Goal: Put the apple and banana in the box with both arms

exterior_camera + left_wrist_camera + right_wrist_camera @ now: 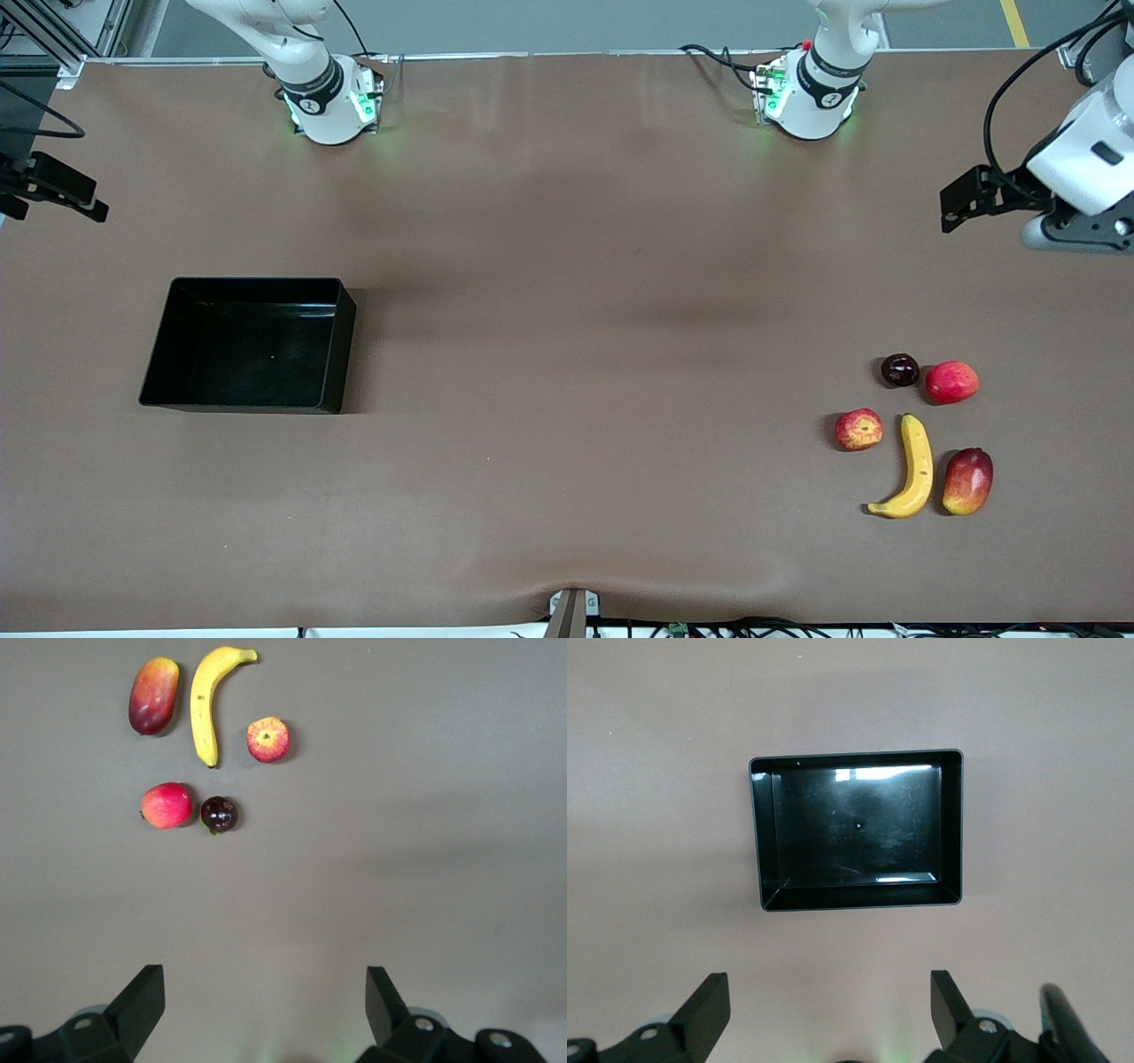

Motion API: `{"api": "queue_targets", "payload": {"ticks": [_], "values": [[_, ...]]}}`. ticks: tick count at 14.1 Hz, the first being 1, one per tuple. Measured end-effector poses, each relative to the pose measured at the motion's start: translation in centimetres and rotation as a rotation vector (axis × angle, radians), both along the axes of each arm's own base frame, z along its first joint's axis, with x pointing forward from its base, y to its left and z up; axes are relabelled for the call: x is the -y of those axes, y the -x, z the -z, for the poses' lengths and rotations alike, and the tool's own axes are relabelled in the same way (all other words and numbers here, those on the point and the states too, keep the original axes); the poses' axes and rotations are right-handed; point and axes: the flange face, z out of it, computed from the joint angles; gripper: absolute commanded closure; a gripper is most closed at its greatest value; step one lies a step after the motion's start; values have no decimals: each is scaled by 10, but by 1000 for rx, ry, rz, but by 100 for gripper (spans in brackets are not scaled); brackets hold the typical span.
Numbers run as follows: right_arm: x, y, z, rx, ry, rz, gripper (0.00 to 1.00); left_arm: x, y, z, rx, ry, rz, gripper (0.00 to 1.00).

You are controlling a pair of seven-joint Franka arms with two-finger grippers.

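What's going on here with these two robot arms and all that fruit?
Nothing is being handled yet. The apple and banana lie among other fruit at the left arm's end of the table. The black box sits empty at the right arm's end. The left gripper hangs open above the table near the fruit, and the right gripper hangs open near the box.

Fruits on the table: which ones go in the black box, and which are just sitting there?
For the job: apple, banana, box, still empty.

Just lying about: pink-red fruit, dark round fruit, mango.

Left gripper and right gripper wait open, holding nothing.
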Motion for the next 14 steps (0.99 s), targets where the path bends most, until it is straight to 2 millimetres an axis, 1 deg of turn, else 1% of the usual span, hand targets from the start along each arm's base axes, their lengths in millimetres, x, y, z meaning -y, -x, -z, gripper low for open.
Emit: {"api": "queue_targets", "payload": {"ticks": [2, 4, 5, 6, 8, 10, 11, 12, 14], "values": [[2, -7, 11, -16, -1, 1, 0, 0, -16, 20, 2, 6, 2, 0], [6, -21, 33, -47, -4, 6, 0, 0, -37, 44, 16, 15, 2, 0], [13, -26, 43, -59, -3, 15, 0, 1, -48, 60, 21, 20, 3, 0], [24, -30, 51, -70, 0, 33, 0, 1, -61, 79, 27, 26, 4, 0], [57, -40, 74, -84, -3, 82, 0, 1, -87, 122, 46, 40, 3, 0], [90, -52, 110, -116, -18, 98, 0, 1, -111, 171, 59, 53, 2, 0], [102, -59, 128, -128, -25, 95, 0, 0, -121, 197, 70, 61, 0, 0], [109, -65, 145, -139, -31, 92, 0, -2, -131, 223, 83, 67, -4, 0], [115, -77, 176, -152, -37, 93, 0, -11, -147, 276, 103, 78, -20, 0]]}}
